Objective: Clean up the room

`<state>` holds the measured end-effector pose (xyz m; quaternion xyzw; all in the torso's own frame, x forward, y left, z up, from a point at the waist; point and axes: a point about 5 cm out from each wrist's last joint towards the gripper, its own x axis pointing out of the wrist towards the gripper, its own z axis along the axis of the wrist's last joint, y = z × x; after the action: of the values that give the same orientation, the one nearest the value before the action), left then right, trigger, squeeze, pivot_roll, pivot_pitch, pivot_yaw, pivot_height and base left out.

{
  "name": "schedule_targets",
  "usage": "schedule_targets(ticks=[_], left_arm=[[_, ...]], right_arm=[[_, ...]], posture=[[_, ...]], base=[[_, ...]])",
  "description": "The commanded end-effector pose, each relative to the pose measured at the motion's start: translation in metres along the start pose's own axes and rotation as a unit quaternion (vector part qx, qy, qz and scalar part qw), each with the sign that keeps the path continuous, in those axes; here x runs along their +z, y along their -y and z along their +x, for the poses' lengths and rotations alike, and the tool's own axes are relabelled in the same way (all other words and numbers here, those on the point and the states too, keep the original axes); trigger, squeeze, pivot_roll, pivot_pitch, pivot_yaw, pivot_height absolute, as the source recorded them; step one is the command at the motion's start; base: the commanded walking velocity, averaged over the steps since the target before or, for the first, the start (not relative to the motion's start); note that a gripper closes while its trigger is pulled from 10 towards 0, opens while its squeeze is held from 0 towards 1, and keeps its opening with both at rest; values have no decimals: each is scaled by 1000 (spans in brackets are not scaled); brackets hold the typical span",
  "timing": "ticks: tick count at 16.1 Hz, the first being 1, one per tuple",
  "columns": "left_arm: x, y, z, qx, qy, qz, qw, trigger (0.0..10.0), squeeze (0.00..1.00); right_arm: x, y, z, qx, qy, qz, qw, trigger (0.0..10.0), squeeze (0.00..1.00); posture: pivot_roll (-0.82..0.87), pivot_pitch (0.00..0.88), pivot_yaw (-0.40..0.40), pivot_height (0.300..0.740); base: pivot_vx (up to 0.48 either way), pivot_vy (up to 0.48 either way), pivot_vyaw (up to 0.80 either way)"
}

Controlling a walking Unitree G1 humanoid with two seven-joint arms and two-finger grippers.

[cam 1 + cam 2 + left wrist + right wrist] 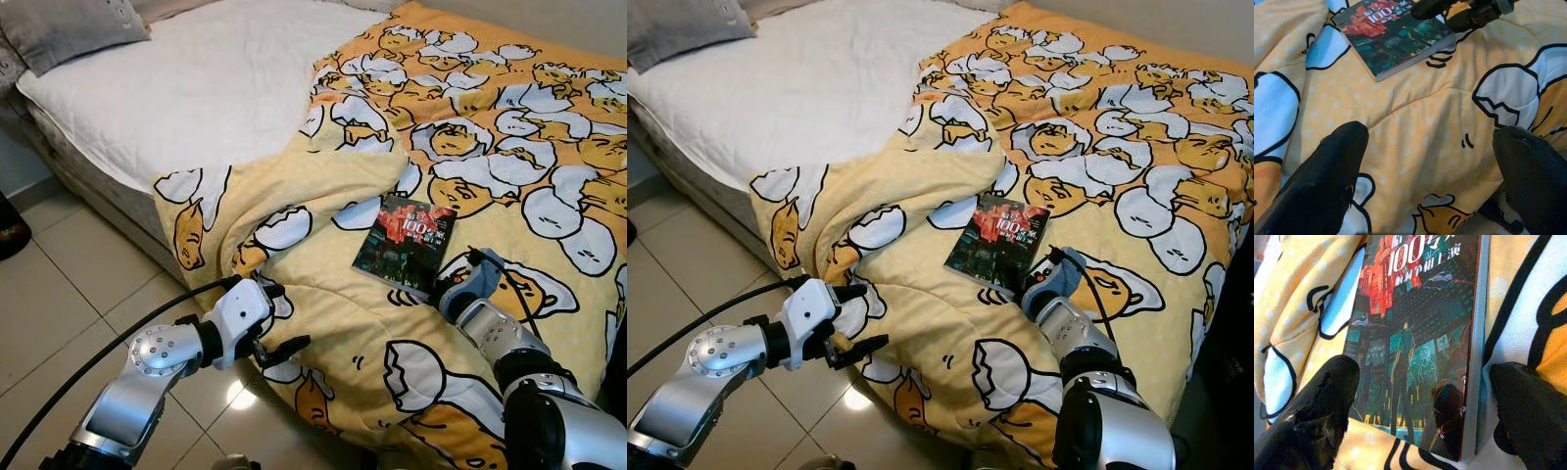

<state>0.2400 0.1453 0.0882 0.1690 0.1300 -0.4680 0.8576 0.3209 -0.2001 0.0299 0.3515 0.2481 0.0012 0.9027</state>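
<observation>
1. The book [405,245], dark-covered with red and teal artwork and a large "100" in its title, lies flat on the yellow blanket [333,333] near the middle of the bed [216,88], front cover up.
2. The blanket carries a cartoon egg pattern; it is rumpled, and one corner hangs over the near edge of the bed toward the tiled floor [59,304].
3. The right gripper [1420,418] sits right at the near edge of the book. In the right wrist view its two black fingers [1317,406] are spread wide, one over the cover's lower corner and the other past the spine on the blanket. They hold nothing.
4. From the head views the right arm [500,343] reaches over the blanket, its wrist just below the book's near corner.
5. The left gripper [279,348] hovers at the hanging fold of the blanket by the bed's edge, well apart from the book. Its fingers [1327,181] are wide open and empty, pointing across the blanket toward the book.
6. A black cable [108,352] runs along the left arm [147,372].
7. The far part of the bed shows a bare white mattress cover and a grey pillow [73,29] at the corner.
</observation>
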Motion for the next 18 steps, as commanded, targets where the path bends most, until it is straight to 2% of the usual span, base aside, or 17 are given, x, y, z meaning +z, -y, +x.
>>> schedule_targets(ticks=[1, 3, 5, 6, 9, 10, 13, 15, 18], left_arm=[[2, 3, -1, -6, -2, 6, 1000, 10000, 882], [2, 4, 0, -8, -4, 5, 1000, 10000, 882], [2, 4, -2, -9, -6, 7, 1000, 10000, 882], [3, 4, -4, -9, -8, 10, 1000, 10000, 882], [2, 4, -10, -7, -15, 15, 1000, 10000, 882], [2, 5, -10, -6, -16, 16, 1000, 10000, 878], [3, 4, -11, -5, -17, 17, 1000, 10000, 882], [6, 3, -7, -3, -14, 19, 1000, 10000, 882], [9, -1, -2, 2, -8, 20, 1000, 10000, 882]], right_arm=[[9, -3, 0, 11, 12, 1, 1000, 10000, 0], [0, 1, 0, -1, -12, -1, 1000, 10000, 0], [-14, 3, 0, -10, -40, 22, 999, 10000, 0], [-29, 6, -1, -23, -63, 24, 997, 10000, 0], [-49, 13, -4, -56, -91, 6, 994, 10000, 0], [-48, 9, -2, -45, -87, 18, 995, 10000, 0], [-40, -16, 6, 40, -71, 53, 995, 10000, 0], [-22, -39, 12, 107, -42, 99, 988, 10000, 0], [1, -50, 15, 127, -6, 149, 981, 10000, 0]], posture=[[36, 117, 5, 740], [39, 119, 3, 740], [50, 121, 2, 740], [71, 131, 5, 740], [91, 143, 13, 740], [96, 146, 13, 740], [94, 145, 16, 740], [86, 137, 16, 740], [83, 132, 9, 740]], base=[[0, 0, 0], [0, 0, 0], [0, 0, 0], [0, 0, 0], [0, 0, 0], [0, 0, 0], [0, 0, 0], [0, 0, 0], [0, 0, 0]])
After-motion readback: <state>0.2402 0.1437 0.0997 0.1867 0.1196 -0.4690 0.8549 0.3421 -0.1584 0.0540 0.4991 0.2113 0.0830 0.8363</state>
